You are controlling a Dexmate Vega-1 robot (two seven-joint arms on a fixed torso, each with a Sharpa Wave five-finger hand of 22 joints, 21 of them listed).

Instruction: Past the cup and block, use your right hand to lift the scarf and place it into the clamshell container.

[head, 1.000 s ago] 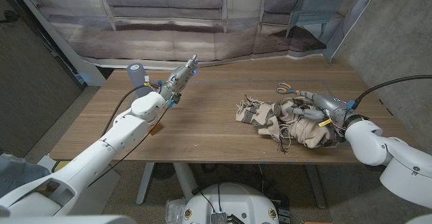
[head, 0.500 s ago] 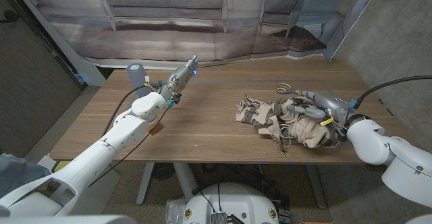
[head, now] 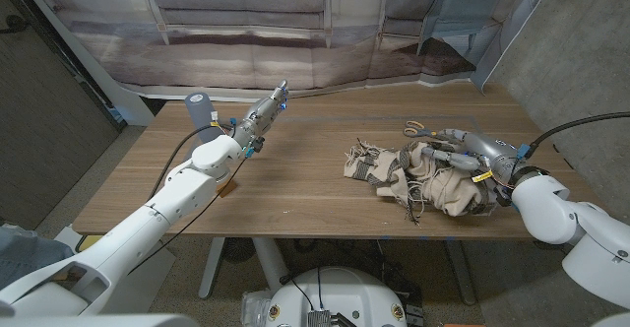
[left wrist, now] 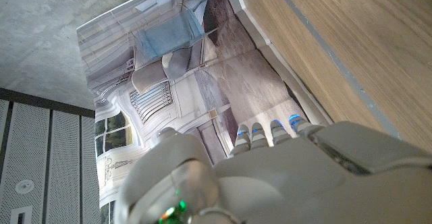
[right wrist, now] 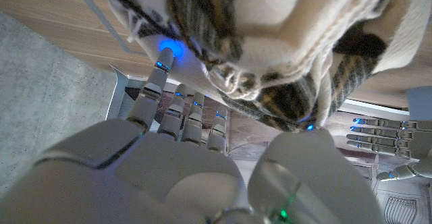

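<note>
While I look down from the head camera, a grey-blue cup stands at the far left corner of the wooden table, and a pair of scissors lies toward the far right, just beyond the scarf. A small tan block peeks out beside my left forearm. Nothing stands between my right hand and the cloth.

My left hand hangs above the table with fingers straight and together, holding nothing, pointing toward the far edge near the cup; the left wrist camera shows its fingertips lined up over the table edge.

Over on the right, the scarf, cream with dark plaid stripes and fringe, sits bunched in a heap on the table's right half. My right hand is on the heap's right side, fingers spread and reaching along its far side. From the right wrist camera, the scarf bulges between my fingers and thumb, touching both. I can't tell whether that's a firm grip.
</note>
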